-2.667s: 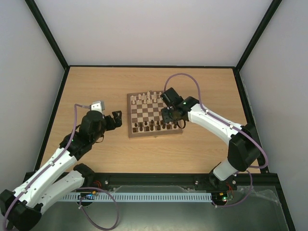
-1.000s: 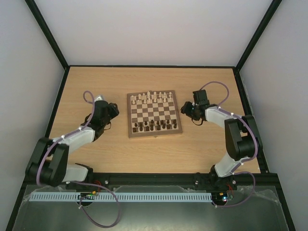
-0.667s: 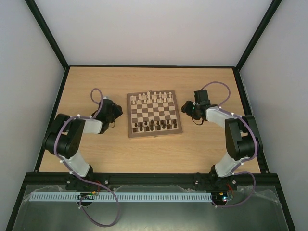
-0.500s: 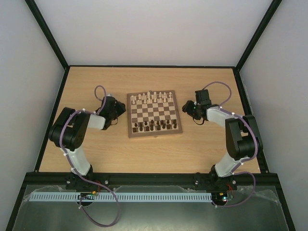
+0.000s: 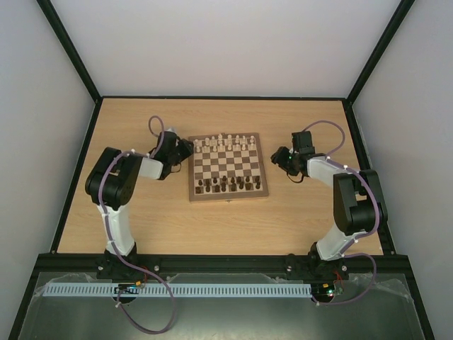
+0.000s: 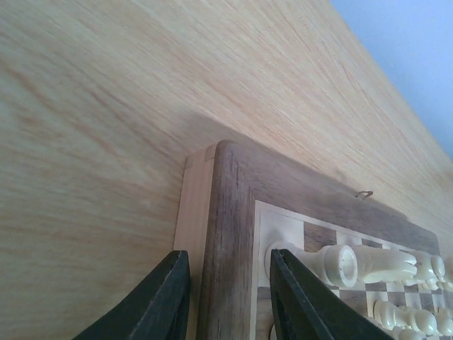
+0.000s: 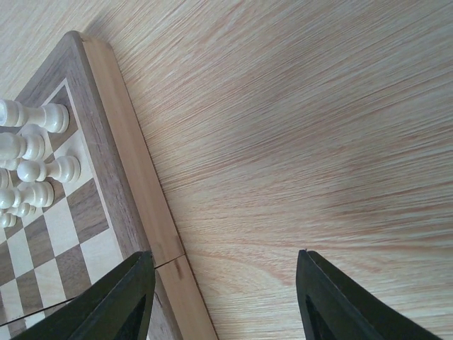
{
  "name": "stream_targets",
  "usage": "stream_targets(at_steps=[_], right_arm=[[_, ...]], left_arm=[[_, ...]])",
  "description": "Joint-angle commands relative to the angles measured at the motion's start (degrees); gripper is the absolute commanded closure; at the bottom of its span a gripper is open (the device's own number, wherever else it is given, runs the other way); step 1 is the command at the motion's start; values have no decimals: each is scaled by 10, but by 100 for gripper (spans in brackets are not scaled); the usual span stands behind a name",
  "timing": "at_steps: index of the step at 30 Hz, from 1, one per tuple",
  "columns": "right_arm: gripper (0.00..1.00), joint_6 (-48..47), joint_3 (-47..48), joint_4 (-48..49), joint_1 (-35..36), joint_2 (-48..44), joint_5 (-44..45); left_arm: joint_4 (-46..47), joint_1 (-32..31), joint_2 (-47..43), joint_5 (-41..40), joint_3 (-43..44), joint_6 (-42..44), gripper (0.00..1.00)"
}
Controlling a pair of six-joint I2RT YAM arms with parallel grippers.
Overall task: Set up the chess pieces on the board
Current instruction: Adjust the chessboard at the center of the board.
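Observation:
The board (image 5: 226, 164) lies mid-table. Dark chess pieces (image 5: 224, 185) stand along its near rows and cream pieces (image 5: 225, 144) along its far rows. My left gripper (image 5: 185, 147) sits low at the board's far-left corner. In the left wrist view it (image 6: 228, 255) is open and straddles the board's border (image 6: 226, 184), one finger on the table side, the other beside a cream rook (image 6: 340, 263). My right gripper (image 5: 278, 157) hovers open just off the board's right edge. In the right wrist view it (image 7: 225, 255) holds nothing; one finger is over the border (image 7: 120, 142).
The tabletop (image 5: 141, 212) is bounded by a black frame and pale walls. Both arms are folded back, elbows toward the near edge, at either side of the board. A small metal hook (image 6: 364, 193) sits on the board's far side.
My left arm has folded and swung its gripper up and right to the board's far-left corner. My right gripper, earlier over the board's right side, now holds just off that edge.

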Motion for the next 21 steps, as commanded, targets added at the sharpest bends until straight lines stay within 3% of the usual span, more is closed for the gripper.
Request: stream_targets(at_steps=[1,13,17,21], right_arm=[[44,-1,-9,-6,-11,-14,-8],[44,-5,-10,-7,-19,-17,-15],[44,-6,-14,-13,-25,-28,-7],[39,-6,-20,-20,-30,-55,18]], left_arm=[[12,-14,26,12,35,2,66],[-2,-26,53,16,80,-3,68],[-14,-12,-6,-8,22,-11,65],[-20,5,-98,-23,-58,-7,53]])
